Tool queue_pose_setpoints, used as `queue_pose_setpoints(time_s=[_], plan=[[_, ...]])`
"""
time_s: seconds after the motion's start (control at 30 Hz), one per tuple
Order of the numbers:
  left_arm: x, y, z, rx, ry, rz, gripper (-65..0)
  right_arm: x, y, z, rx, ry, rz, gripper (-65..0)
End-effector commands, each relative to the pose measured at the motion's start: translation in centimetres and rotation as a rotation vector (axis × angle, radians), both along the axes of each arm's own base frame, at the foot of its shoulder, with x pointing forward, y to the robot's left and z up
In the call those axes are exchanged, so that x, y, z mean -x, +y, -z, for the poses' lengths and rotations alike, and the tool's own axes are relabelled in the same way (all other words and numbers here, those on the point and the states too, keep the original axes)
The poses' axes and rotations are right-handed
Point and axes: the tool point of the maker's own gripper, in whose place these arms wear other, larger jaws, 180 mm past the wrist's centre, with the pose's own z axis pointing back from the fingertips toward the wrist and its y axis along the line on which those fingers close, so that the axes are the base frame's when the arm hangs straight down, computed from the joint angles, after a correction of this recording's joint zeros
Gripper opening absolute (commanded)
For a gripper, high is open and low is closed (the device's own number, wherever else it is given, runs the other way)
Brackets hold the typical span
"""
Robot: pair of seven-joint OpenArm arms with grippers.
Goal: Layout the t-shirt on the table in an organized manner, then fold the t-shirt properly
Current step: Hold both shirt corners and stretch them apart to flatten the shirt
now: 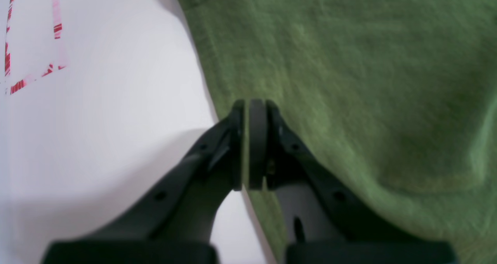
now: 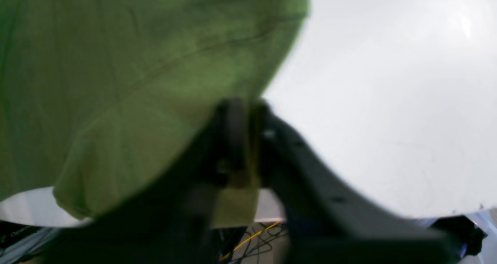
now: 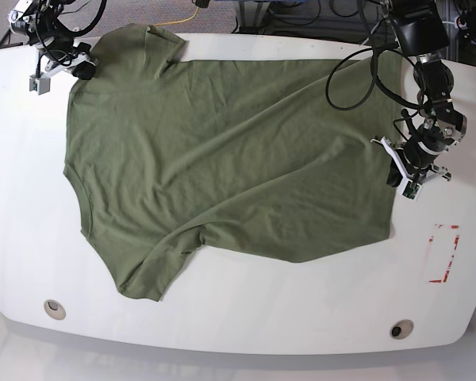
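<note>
The olive-green t-shirt (image 3: pixel 222 159) lies spread over the white table (image 3: pixel 238 317), wrinkled, with one sleeve at the far left corner and the other at the near left. At the shirt's right edge, my left gripper (image 3: pixel 394 171) is shut and empty above the t-shirt's hem. The left wrist view shows that gripper (image 1: pixel 252 105) with its pads shut above the cloth (image 1: pixel 349 81). Over by the far-left sleeve, my right gripper (image 3: pixel 86 70) is shut on the t-shirt. In the blurred right wrist view the gripper (image 2: pixel 244 105) has green cloth (image 2: pixel 116 81) running between its fingers.
A red dashed rectangle (image 3: pixel 444 254) is marked on the table right of the shirt, and it also shows as red dashes (image 1: pixel 31 54) in the left wrist view. Two round grommet holes (image 3: pixel 54 308) (image 3: pixel 401 328) sit near the front edge. Cables (image 2: pixel 248 240) hang beyond the far table edge.
</note>
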Motion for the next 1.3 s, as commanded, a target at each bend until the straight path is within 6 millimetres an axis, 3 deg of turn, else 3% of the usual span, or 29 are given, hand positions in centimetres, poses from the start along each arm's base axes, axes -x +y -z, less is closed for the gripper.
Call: queue_pose_setpoints(time_s=[0.0, 0.63, 0.97, 1.13, 1.27], plan=[[-1.0, 0.3, -1.6, 0.003, -0.057, 0.003, -65.0, -0.5, -0.7, -0.9, 0.026, -0.028, -0.007, -64.4], [-1.0, 0.3, -1.6, 0.002, -0.057, 0.003, -65.0, 1.4, -1.7, -0.8, 0.054, 0.018, -0.010, -65.0], [-1.0, 0.3, -1.6, 0.002, -0.057, 0.003, -65.0, 2.4, -3.9, -1.5, 0.092, 0.028, 0.049, -65.0], [-1.0, 0.3, -1.7, 0.001, -0.058, 0.003, -65.0, 2.3, -3.9, -1.5, 0.090, 0.031, 0.046, -65.0], [-1.1, 0.3, -1.7, 0.001, -0.058, 0.005, -65.0, 2.2, -3.9, -1.5, 0.093, 0.030, 0.040, -61.5]])
